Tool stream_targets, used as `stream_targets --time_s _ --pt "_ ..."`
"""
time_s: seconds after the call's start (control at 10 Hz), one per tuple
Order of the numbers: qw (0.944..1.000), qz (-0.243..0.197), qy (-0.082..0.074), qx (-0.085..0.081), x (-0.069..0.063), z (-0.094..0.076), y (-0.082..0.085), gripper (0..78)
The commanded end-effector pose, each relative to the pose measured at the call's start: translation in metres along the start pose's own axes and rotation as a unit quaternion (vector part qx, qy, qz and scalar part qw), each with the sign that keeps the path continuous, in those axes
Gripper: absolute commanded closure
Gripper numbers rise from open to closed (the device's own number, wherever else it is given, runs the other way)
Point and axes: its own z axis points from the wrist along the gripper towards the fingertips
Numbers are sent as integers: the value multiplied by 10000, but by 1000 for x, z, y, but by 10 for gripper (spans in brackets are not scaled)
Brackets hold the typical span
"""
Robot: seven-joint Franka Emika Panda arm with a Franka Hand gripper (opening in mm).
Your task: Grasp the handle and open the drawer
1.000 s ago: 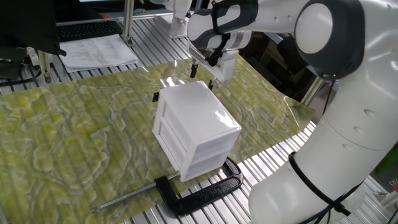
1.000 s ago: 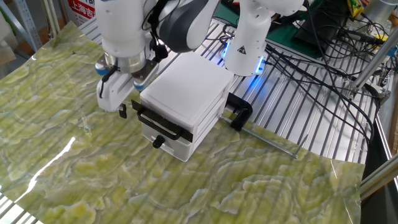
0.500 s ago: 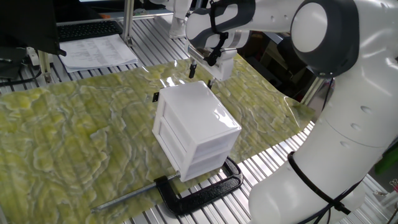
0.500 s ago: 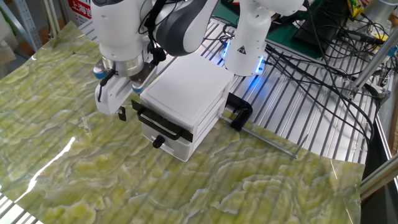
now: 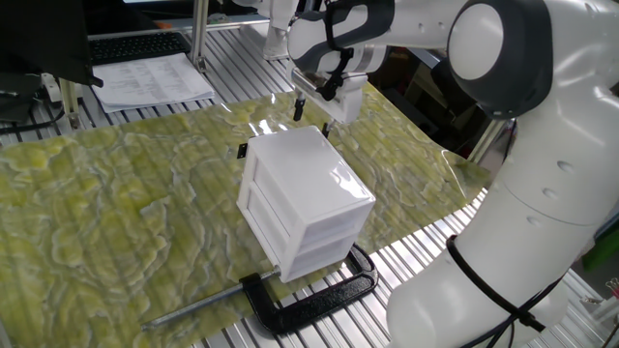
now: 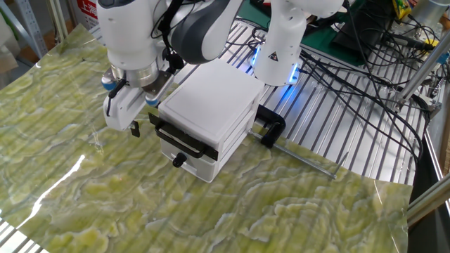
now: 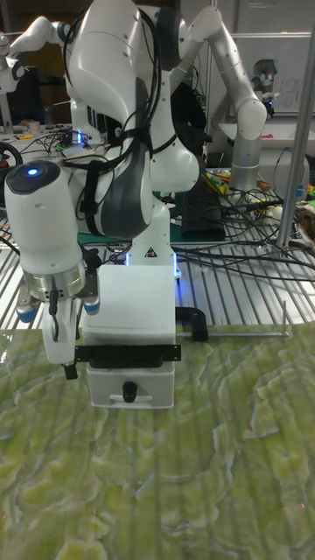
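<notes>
A glossy white box (image 6: 211, 105) stands on the green marbled mat. The drawer (image 6: 191, 166) is its lowest tier and is shut, its front flush with the box. The handle (image 6: 179, 161), a tiny black knob, also shows in the tall fixed view as the handle (image 7: 129, 391). A black bar (image 6: 181, 138) runs across the front above it. My gripper (image 6: 143, 125) hangs at the box's front left corner, level with the bar and above and left of the knob, open and holding nothing. In one fixed view the gripper (image 5: 314, 118) is behind the box, and the knob is hidden.
A large black C-clamp (image 5: 309, 295) pins the box's base to the slatted table, its screw rod sticking out. A second robot base (image 6: 278, 56) and cables (image 6: 351, 77) lie behind the box. Papers (image 5: 150, 77) sit at the far table edge.
The gripper has drifted a little away from the box's corner, leftward in the other fixed view. The box and drawer have not moved.
</notes>
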Motion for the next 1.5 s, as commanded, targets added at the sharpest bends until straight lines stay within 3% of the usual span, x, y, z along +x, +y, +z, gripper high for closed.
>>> stream_targets --time_s 0.1,0.5,1.0,1.4,1.5 --pt "10000 -13 32 -10 -3 0 0 1" --pt "10000 73 63 -13 7 -3 2 1" --pt "9999 109 60 25 3 4 3 1" --pt "9997 173 83 152 -1 6 3 1" --pt "9997 173 83 152 -1 6 3 757"
